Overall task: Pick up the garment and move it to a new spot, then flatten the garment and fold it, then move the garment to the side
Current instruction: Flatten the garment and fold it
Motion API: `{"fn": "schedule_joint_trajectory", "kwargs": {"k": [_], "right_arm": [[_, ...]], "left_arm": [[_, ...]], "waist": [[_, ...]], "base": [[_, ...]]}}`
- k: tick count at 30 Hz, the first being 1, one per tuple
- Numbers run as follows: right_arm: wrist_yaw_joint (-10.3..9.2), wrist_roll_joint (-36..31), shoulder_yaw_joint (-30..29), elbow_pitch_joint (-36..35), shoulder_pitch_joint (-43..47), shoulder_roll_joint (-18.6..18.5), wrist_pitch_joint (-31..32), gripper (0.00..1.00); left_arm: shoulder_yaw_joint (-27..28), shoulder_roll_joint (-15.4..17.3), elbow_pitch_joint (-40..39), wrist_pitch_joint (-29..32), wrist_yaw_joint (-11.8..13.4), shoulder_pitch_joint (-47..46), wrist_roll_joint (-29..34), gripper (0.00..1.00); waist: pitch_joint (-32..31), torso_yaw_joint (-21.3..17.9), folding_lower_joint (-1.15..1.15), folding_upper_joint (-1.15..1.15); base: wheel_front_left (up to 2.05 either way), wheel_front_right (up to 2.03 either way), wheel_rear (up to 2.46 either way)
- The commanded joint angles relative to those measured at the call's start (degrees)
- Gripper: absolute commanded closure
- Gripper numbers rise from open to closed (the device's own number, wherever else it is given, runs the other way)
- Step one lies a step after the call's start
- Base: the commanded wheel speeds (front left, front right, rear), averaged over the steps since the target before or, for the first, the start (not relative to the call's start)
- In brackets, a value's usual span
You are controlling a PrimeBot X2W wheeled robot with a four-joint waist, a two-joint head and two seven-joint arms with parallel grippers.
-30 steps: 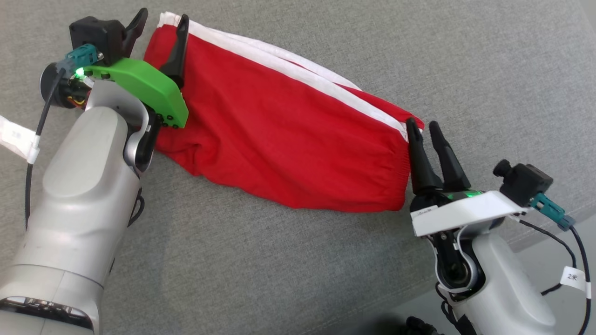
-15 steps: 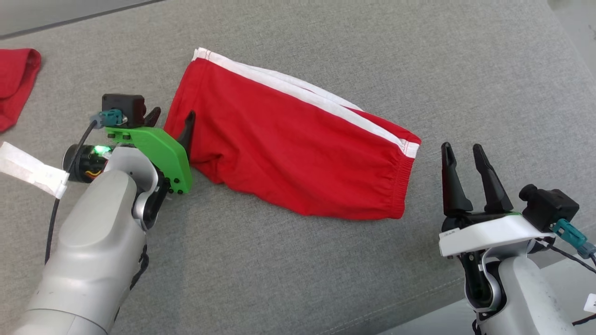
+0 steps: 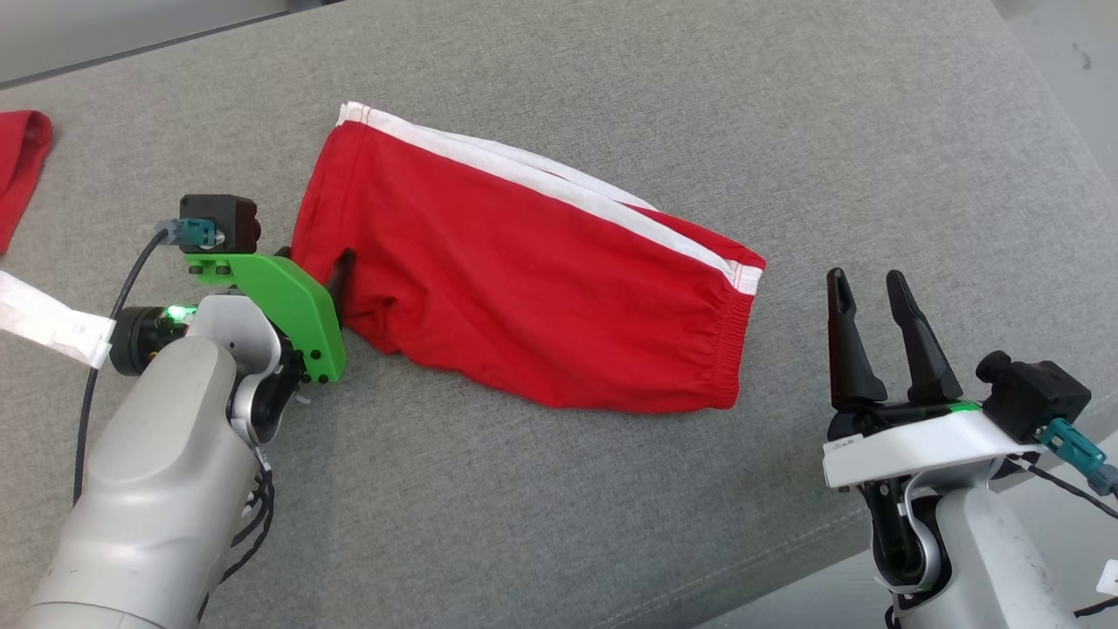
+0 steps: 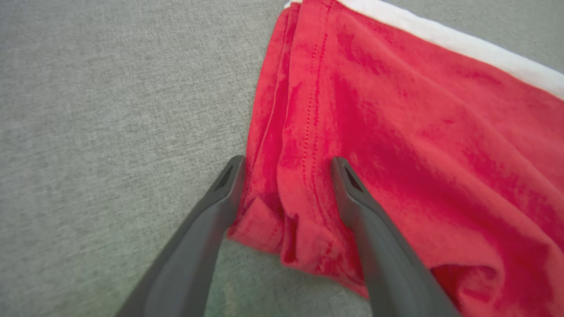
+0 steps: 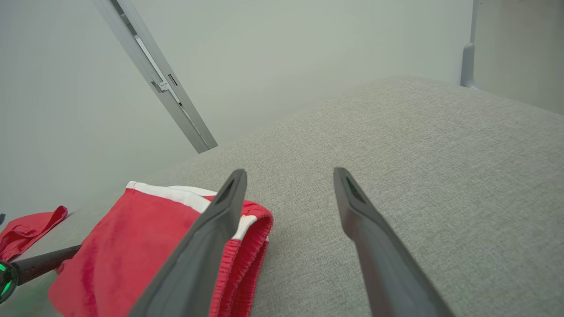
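Step in hand looks like a grasp for another fold or the move aside. Red cotton shorts with white side stripes point(image 3: 524, 288) lie doubled over and flat on the grey fabric-covered tabletop point(image 3: 786, 131), in no container. Left claw point(image 4: 287, 162) is spread wide, gripping nothing, and straddles the hem corner: one finger over the cloth, the other just outside its edge. Right claw point(image 3: 866, 278) is spread wide too and empty, with the waistband end near its left side, not touching. Next move likely calls for the left claw to pinch all layers and the right to reach the waistband. Crumpled red cloth point(image 3: 17, 166) lies well beyond the left claw.
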Motion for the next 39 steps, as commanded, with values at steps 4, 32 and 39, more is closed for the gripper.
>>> {"fn": "schedule_joint_trajectory", "kwargs": {"k": [4,32,39], "right_arm": [[-0.02,0.43,-0.22,-0.19,0.83,-0.1,-0.19,0.0],[-0.02,-6.02,-7.42,1.62,5.32,-0.11,1.82,0.0],[-0.02,-6.57,-7.47,0.94,5.55,-0.11,3.07,0.0]], "left_arm": [[-0.22,0.81,-0.81,1.1,0.17,2.7,-0.85,1.0],[1.65,-0.43,-27.31,-6.51,7.18,30.52,-7.11,1.0],[1.01,-1.57,-30.68,-7.52,9.21,35.69,-7.57,1.0]], "waist": [[-0.27,-0.04,0.0,0.0],[-12.04,12.77,0.0,0.0],[-12.64,13.54,0.0,0.0]], "base": [[0.0,0.0,0.0],[0.0,0.0,0.0],[0.0,0.0,0.0]]}}
